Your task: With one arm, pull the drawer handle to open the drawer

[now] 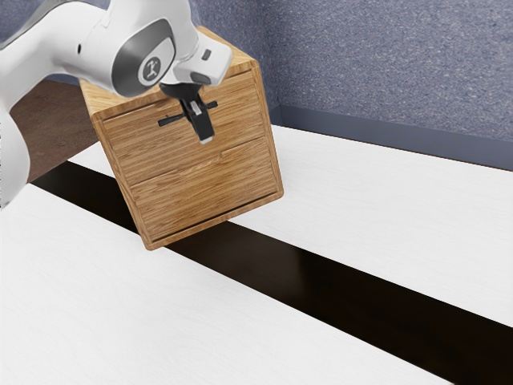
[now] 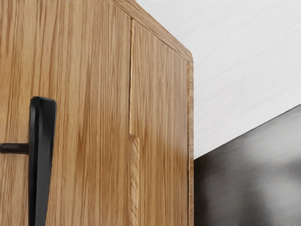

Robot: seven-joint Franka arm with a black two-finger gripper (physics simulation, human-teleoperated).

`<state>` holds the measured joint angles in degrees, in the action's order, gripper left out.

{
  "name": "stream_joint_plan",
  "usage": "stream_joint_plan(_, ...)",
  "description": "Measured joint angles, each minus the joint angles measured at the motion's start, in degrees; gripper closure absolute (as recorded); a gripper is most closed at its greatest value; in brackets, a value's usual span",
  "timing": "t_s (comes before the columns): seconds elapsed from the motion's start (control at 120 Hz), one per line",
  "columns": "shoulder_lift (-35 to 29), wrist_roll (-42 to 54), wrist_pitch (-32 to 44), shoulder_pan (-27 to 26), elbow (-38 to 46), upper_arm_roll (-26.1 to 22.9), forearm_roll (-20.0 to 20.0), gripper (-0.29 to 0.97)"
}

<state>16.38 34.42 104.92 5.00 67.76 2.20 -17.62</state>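
Note:
A wooden cabinet (image 1: 240, 84) stands tilted on the table, with two drawer fronts facing the camera. The upper drawer (image 1: 144, 148) carries a thin black bar handle (image 1: 170, 120) and sits flush with the cabinet front. My black gripper (image 1: 204, 132) hangs from the white hand directly in front of this handle, crossing the middle of the bar and pointing downward. In the wrist view the handle (image 2: 41, 160) is a dark bar standing off the wood on a short post, close to the hand. A seam separates it from the lower drawer front (image 2: 160, 132).
The white table top (image 1: 385, 208) has a wide black stripe (image 1: 321, 281) running diagonally under the cabinet's front corner. A blue-grey wall (image 1: 385, 56) closes the back. Brown floor (image 1: 48, 120) lies beyond the table at the exterior view's left.

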Motion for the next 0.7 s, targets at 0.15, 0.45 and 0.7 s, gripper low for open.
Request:
stream_joint_plan(0.15, 1.89, 0.59, -0.07, 0.59, -2.0, -0.03, 0.03, 0.0)
stream_joint_plan(0.45, 4.41, 1.74, -0.13, 1.23, -3.77, -0.09, 0.21, 0.0)
stream_joint_plan(0.7, 5.0, 2.35, -0.16, 0.69, -3.74, -0.02, 0.22, 0.0)
